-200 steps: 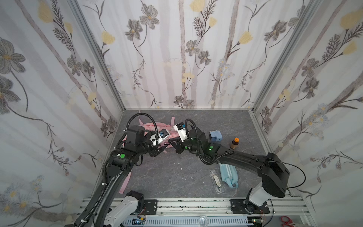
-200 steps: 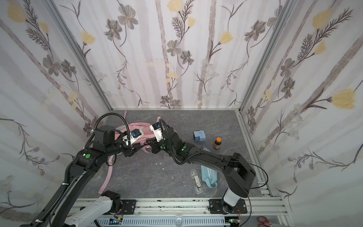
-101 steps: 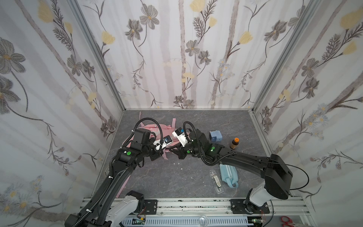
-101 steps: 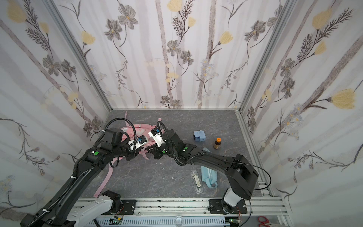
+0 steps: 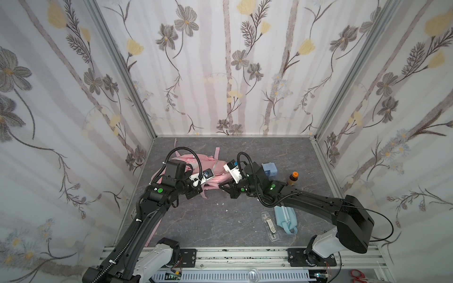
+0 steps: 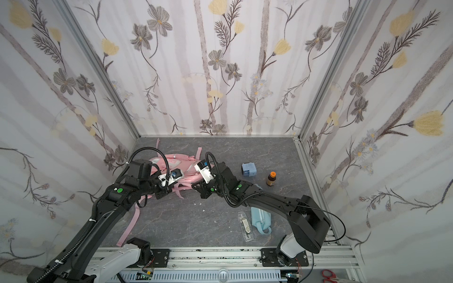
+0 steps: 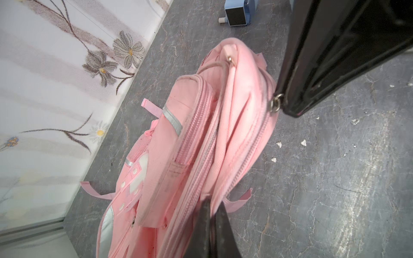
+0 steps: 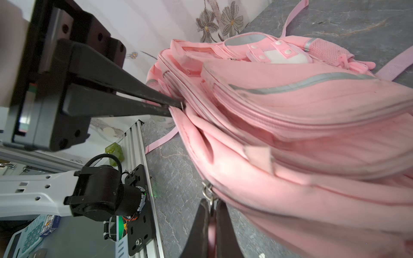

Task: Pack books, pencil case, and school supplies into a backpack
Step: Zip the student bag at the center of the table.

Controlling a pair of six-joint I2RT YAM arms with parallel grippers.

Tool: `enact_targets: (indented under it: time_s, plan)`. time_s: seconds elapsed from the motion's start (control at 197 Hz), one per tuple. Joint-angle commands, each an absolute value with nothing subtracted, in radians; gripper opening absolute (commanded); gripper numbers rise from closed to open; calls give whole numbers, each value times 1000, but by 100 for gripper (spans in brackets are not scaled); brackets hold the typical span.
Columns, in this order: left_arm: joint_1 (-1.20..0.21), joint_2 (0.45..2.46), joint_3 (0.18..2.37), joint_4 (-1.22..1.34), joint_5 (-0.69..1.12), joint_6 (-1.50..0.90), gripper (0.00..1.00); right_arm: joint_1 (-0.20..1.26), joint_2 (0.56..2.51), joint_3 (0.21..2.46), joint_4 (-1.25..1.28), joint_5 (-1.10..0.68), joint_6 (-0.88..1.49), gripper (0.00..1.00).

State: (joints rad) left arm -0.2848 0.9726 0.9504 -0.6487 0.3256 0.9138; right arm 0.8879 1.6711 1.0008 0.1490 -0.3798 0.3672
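The pink backpack (image 5: 210,160) lies on its side at the back left of the grey floor, also seen in the left wrist view (image 7: 201,134) and the right wrist view (image 8: 290,111). My left gripper (image 7: 213,202) is shut on a fold of the backpack's fabric beside a zip. My right gripper (image 8: 211,202) is shut on a pink zip pull under a metal ring (image 8: 207,192) at the backpack's near edge. In both top views the grippers (image 5: 199,188) (image 5: 220,186) stand close together. The light-blue pencil case (image 5: 285,219), a clear plastic case (image 5: 269,225) and a pale-blue gadget (image 5: 269,169) lie on the floor. The books are out of view.
A small brown bottle with an orange cap (image 5: 293,178) stands right of the gadget. A pink strap (image 6: 130,225) trails toward the front rail under my left arm. Flowered walls close in the left, back and right sides.
My left gripper has shut on the backpack's fabric and come a little nearer the front. The right gripper has kept its hold on the zip pull, and the backpack has shifted with them.
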Motion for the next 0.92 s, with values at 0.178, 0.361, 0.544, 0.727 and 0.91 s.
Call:
enact_targets:
  time_s: [0.178,0.361,0.544,0.727,0.91]
  plan:
    - [-217,925,875,-278,149,820,0,836,1637,932,126,-279,357,0]
    - [-209,947,799,-39,-67,765,0,836,1648,914,143,-241,416,0]
    - [-208,963,796,34,-195,647,0,842,1670,954,205,-281,463,0]
    - [-212,929,806,-179,142,624,28,894,1727,1077,217,-330,451,0]
    - [-232,896,862,-468,376,816,79,942,1774,1137,263,-362,458,0]
